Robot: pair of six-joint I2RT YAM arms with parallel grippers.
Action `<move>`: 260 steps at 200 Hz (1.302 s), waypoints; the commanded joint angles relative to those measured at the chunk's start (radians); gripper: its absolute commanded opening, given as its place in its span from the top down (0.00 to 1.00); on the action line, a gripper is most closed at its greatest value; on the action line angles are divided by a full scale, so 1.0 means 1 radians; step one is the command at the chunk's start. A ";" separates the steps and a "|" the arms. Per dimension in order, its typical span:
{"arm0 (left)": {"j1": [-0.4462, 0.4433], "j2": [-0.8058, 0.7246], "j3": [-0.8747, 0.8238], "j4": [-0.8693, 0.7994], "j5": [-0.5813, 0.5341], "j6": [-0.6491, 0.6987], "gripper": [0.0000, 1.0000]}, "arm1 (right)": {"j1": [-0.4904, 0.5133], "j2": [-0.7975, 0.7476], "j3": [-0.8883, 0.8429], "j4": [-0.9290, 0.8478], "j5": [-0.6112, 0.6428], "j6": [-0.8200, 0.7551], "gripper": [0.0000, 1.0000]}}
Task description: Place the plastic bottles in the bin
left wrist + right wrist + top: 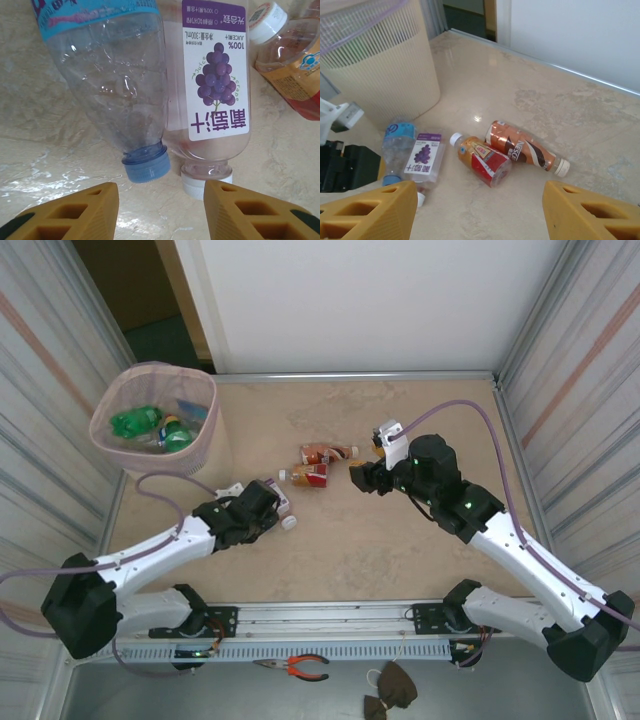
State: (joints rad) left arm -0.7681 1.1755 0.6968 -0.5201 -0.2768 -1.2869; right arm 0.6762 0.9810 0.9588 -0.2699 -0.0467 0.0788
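Note:
The bin (pixel 165 366), beige with a pink liner, stands at the far left and holds green bottles (pixel 140 422). Just beyond my open left gripper (pixel 161 210) lie a clear blue-capped bottle (pixel 112 75) and a purple grape-label bottle (pixel 215 95), caps toward the fingertips and nothing between the jaws. Mid-table lie a red-label bottle (pixel 483 158) and a brown coffee bottle (pixel 525 150). My right gripper (pixel 480 212) hovers open above and short of them, empty. In the top view the left gripper (pixel 272 510) and the right gripper (pixel 358 478) flank that pair (pixel 315 465).
Aluminium rails and corrugated walls enclose the table on both sides, with a white wall at the back. The bin's ribbed side (pixel 385 70) rises left of the bottles. Pliers (pixel 297 667) lie below the front rail. Bare tabletop stretches to the right (pixel 440 430).

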 commanded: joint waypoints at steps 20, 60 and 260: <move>0.014 0.065 -0.020 0.065 0.027 -0.041 0.52 | -0.019 -0.019 -0.008 0.018 -0.008 0.022 0.33; 0.038 0.113 -0.033 0.094 0.056 -0.036 0.54 | -0.026 -0.017 -0.010 0.017 -0.012 0.024 0.33; 0.081 0.182 -0.086 0.149 0.088 -0.024 0.60 | -0.044 -0.014 -0.016 0.020 -0.022 0.040 0.34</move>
State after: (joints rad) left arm -0.6991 1.3655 0.6250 -0.3618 -0.1787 -1.3067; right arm 0.6388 0.9810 0.9459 -0.2630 -0.0547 0.0978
